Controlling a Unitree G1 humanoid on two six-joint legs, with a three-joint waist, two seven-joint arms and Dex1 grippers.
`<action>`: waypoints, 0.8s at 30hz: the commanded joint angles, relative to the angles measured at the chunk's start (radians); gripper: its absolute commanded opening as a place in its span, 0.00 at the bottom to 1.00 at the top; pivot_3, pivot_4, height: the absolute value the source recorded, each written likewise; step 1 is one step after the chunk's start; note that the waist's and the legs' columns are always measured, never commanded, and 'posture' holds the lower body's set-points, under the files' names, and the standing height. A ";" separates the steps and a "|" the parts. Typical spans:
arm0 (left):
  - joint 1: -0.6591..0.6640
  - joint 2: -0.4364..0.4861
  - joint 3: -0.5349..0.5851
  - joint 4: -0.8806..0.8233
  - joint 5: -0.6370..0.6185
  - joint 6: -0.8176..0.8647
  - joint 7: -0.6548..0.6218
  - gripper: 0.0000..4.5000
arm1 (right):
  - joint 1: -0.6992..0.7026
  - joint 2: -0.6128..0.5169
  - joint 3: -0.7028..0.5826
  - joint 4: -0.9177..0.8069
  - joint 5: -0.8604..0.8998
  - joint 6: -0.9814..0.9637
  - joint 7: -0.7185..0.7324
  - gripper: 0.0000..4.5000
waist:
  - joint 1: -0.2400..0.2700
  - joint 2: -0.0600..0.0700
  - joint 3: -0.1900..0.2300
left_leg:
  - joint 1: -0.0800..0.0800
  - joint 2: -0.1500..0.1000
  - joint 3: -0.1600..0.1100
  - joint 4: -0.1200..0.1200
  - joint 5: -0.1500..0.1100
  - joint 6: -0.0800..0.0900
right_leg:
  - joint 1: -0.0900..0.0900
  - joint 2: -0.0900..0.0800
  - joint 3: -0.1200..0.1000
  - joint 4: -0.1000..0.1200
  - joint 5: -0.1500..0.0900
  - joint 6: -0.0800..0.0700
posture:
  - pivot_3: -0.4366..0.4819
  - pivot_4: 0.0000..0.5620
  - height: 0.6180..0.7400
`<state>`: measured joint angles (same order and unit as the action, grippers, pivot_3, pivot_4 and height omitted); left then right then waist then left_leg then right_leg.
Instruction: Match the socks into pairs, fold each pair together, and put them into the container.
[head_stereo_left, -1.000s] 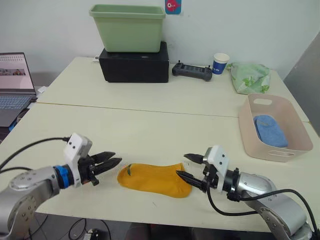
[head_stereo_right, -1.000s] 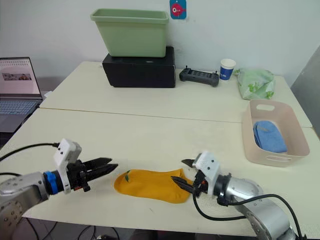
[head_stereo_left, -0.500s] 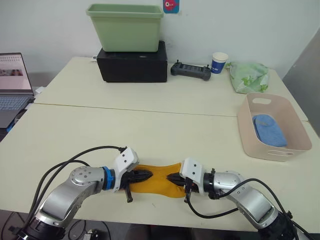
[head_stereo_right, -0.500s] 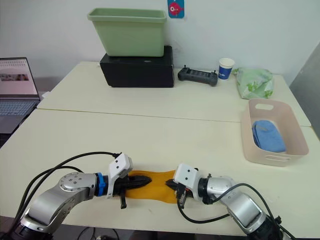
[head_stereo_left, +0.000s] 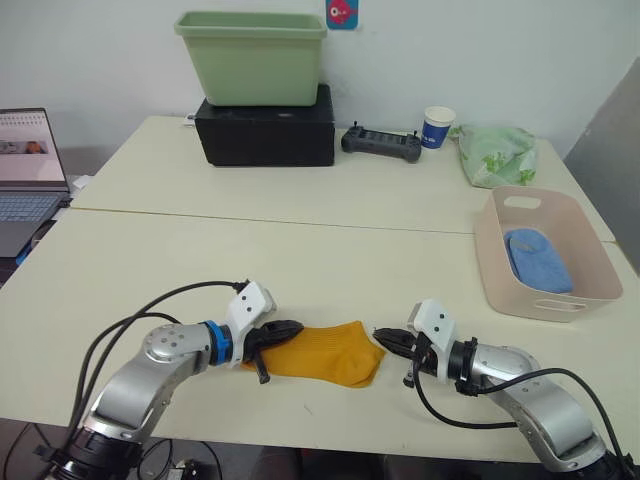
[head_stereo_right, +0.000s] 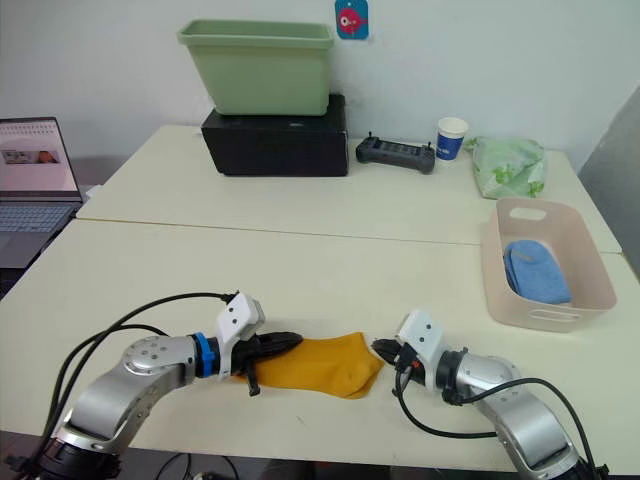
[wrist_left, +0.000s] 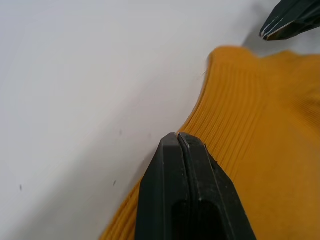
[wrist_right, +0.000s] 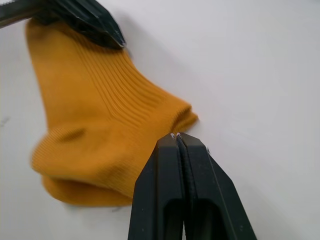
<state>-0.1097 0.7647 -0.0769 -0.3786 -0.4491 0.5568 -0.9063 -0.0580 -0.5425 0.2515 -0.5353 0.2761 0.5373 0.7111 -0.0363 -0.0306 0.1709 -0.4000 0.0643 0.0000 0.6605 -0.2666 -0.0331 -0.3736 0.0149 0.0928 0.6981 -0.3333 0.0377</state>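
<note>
Risk: mustard-yellow sock (head_stereo_left: 325, 353) at near table edge, left gripper (head_stereo_left: 285, 329) pinched shut on its end; right gripper (head_stereo_left: 385, 339) closed, empty, beside it. You lift one-handed, fold slumps apart.

A: Near edge of the counter (head_stereo_left: 300, 250)?
B: Sock (head_stereo_left: 330, 352) lying between left tool (head_stereo_left: 285, 328) and right tool (head_stereo_left: 385, 338); left touches it, right just beside.
A: Right side?
B: Basket (head_stereo_left: 500, 270), folded sock (head_stereo_left: 538, 260) in it.
A: Far end?
B: Tub (head_stereo_left: 252, 55) on box (head_stereo_left: 265, 135); controller (head_stereo_left: 380, 143), cup (head_stereo_left: 436, 126), cloth bundle (head_stereo_left: 498, 152) to the right. Laptop (head_stereo_left: 25, 180) far left.
</note>
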 joint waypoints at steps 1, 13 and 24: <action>0.031 0.081 0.027 -0.107 -0.057 0.032 -0.091 0.00 | -0.050 -0.015 0.071 -0.039 -0.020 -0.048 0.060 0.02 | -0.001 0.000 0.000 | 0.000 0.000 0.000 0.000 0.000 0.000 | 0.000 0.000 0.000 0.000 0.000 0.000 | 0.48 0.27 0.83; 0.085 0.065 -0.059 0.070 0.139 -0.092 -0.043 0.00 | -0.050 -0.106 0.226 0.075 -0.163 -0.061 0.121 0.02 | 0.010 0.000 0.000 | 0.000 -0.001 0.001 0.001 0.000 0.000 | 0.001 -0.002 0.000 -0.001 0.000 0.000 | 0.48 0.27 0.83; 0.014 0.013 0.001 -0.007 0.026 -0.064 -0.065 0.00 | 0.099 -0.065 -0.058 -0.125 0.081 0.027 0.056 0.02 | 0.006 -0.001 0.000 | 0.000 -0.001 0.001 0.001 0.000 0.000 | 0.001 -0.002 -0.001 0.000 0.000 0.000 | 0.48 0.27 0.83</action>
<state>-0.0768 0.7755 -0.0981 -0.3318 -0.3956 0.4911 -0.9557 0.0461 -0.6146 0.2286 -0.5974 0.3078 0.5383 0.7836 -0.0301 -0.0314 0.1708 -0.4001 0.0639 0.0005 0.6614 -0.2666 -0.0332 -0.3722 0.0137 0.0913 0.6979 -0.3333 0.0378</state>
